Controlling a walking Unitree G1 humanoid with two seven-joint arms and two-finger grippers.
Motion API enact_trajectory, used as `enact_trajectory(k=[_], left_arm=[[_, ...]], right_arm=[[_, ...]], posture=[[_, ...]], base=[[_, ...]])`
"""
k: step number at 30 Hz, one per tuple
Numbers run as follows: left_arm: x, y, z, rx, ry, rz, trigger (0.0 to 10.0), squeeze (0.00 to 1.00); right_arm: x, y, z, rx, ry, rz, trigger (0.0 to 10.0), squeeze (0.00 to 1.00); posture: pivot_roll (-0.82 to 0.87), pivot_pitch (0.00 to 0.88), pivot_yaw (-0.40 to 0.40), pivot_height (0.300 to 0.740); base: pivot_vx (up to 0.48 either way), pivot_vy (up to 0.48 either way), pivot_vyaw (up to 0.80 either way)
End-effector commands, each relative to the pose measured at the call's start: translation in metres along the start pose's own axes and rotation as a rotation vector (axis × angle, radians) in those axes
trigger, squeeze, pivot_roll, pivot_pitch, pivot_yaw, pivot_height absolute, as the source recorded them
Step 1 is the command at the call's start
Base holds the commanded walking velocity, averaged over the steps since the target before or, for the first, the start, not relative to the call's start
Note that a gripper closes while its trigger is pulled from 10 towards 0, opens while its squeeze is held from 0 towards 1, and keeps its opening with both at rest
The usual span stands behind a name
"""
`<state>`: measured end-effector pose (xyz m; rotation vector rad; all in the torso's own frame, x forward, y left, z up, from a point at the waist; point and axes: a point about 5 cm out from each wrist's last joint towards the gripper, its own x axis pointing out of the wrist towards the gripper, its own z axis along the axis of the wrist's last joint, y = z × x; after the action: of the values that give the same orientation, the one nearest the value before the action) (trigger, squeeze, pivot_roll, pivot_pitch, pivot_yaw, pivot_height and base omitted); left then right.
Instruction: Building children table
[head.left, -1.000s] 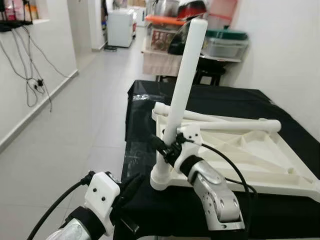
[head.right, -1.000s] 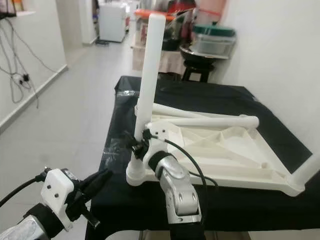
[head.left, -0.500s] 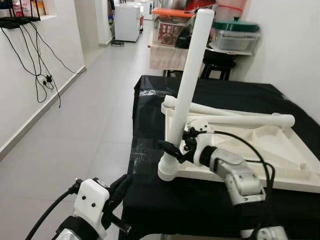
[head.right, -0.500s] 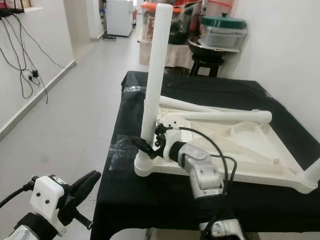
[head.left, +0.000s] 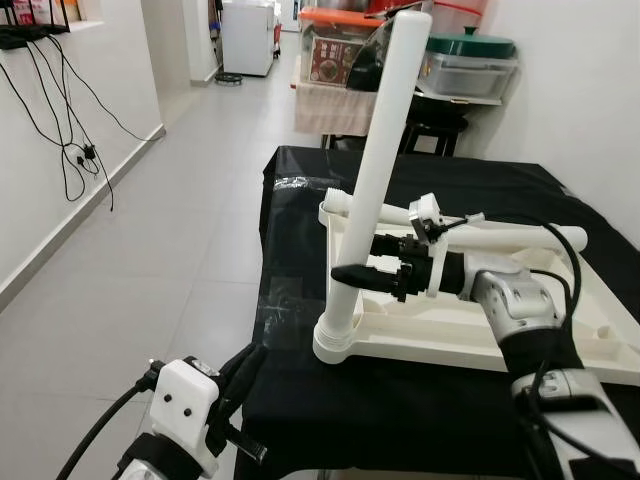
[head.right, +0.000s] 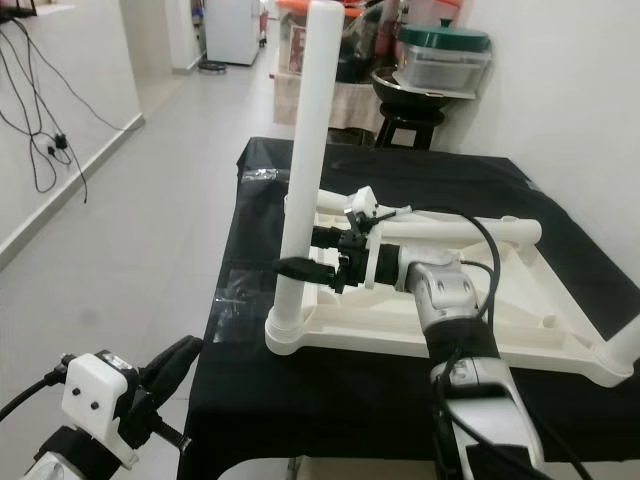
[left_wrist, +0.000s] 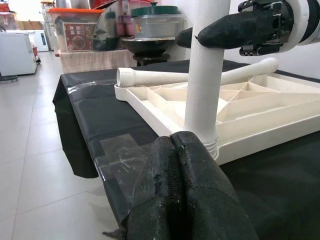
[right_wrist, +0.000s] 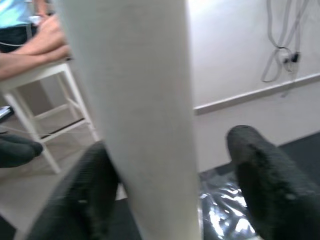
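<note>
A white plastic children's tabletop (head.left: 520, 320) lies upside down on a table draped in black cloth (head.left: 470, 190), its ribbed underside facing up. At its near left corner a white table leg (head.left: 375, 190) stands in a round socket, leaning slightly toward one o'clock.

The right gripper (head.left: 352, 271) reaches in from three o'clock and meets the leg at its lower part. Its two black fingers are spread, one on each side of the leg. In the right wrist view the leg sits between the fingers (right_wrist: 260, 175), close against one, with a visible gap to the other, so the grip looks loose rather than clamped.

The left gripper (head.left: 243, 372) hangs low at seven o'clock, off the table's near edge. In the left wrist view its fingers (left_wrist: 185, 195) are pressed together, holding nothing.

Two more white legs (head.left: 490, 238) lie flat across the far part of the tabletop.

At twelve o'clock, beyond the table, sit an orange-lidded box (head.left: 335, 50) bearing a label too small to read, and a green-lidded container (head.left: 468, 65). Cables (head.left: 65, 130) hang on the left wall. No writing is legible.
</note>
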<state>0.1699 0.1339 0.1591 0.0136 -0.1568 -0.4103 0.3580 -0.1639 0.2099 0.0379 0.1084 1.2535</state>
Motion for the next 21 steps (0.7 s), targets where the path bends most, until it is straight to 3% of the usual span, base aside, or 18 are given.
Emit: enact_trajectory(k=[1, 9, 11, 12, 15, 16, 17, 18, 19, 21], left_arm=[[-0.001, 0.001, -0.003, -0.018, 0.001, 0.014, 10.0, 0.0], [-0.001, 0.0, -0.002, -0.017, -0.007, 0.018, 10.0, 0.0], [-0.001, -0.001, -0.002, -0.022, -0.009, 0.015, 10.0, 0.0], [-0.002, -0.003, 0.0, -0.033, -0.011, 0.005, 10.0, 0.0], [-0.002, -0.003, 0.0, -0.033, -0.011, 0.005, 10.0, 0.0], [-0.003, -0.003, 0.0, -0.036, -0.011, 0.0, 10.0, 0.0], [-0.003, -0.003, 0.0, -0.036, -0.011, 0.0, 10.0, 0.0], [-0.004, -0.001, 0.002, -0.039, -0.011, -0.005, 10.0, 0.0], [-0.004, 0.001, 0.003, -0.04, -0.01, -0.007, 10.0, 0.0], [-0.004, 0.001, 0.003, -0.04, -0.01, -0.007, 10.0, 0.0]], right_arm=[[-0.006, -0.004, 0.005, -0.003, -0.025, -0.018, 0.0, 0.0], [-0.014, -0.001, -0.001, 0.012, -0.036, 0.01, 0.0, 0.0], [-0.021, -0.001, -0.005, 0.007, -0.035, -0.002, 0.0, 0.0], [-0.035, 0.012, -0.016, -0.001, -0.057, -0.08, 0.0, 0.0], [-0.035, 0.012, -0.016, -0.001, -0.057, -0.08, 0.0, 0.0], [-0.032, 0.023, -0.025, 0.022, -0.066, -0.149, 0.0, 0.0], [-0.032, 0.023, -0.025, 0.022, -0.066, -0.149, 0.0, 0.0], [-0.001, 0.048, -0.051, 0.127, -0.118, -0.422, 0.0, 0.0], [0.012, 0.075, -0.07, 0.25, -0.154, -0.669, 0.0, 0.0], [0.012, 0.075, -0.07, 0.25, -0.154, -0.669, 0.0, 0.0]], posture=[[0.06, 0.0, -0.106, 0.74], [0.06, 0.0, -0.106, 0.74], [0.05, 0.0, -0.105, 0.74], [0.04, 0.0, -0.109, 0.74], [0.04, 0.0, -0.109, 0.74], [0.04, 0.0, -0.118, 0.74], [0.04, 0.0, -0.118, 0.74], [0.02, 0.019, -0.105, 0.74], [0.01, 0.025, -0.095, 0.74], [0.01, 0.025, -0.095, 0.74]], base=[[0.0, 0.0, 0.0], [0.0, 0.0, 0.0], [0.0, 0.0, 0.0], [0.0, 0.0, 0.0], [0.0, 0.0, 0.0], [0.0, 0.0, 0.0], [0.0, 0.0, 0.0], [0.0, 0.0, 0.0], [0.0, 0.0, 0.0], [0.0, 0.0, 0.0]])
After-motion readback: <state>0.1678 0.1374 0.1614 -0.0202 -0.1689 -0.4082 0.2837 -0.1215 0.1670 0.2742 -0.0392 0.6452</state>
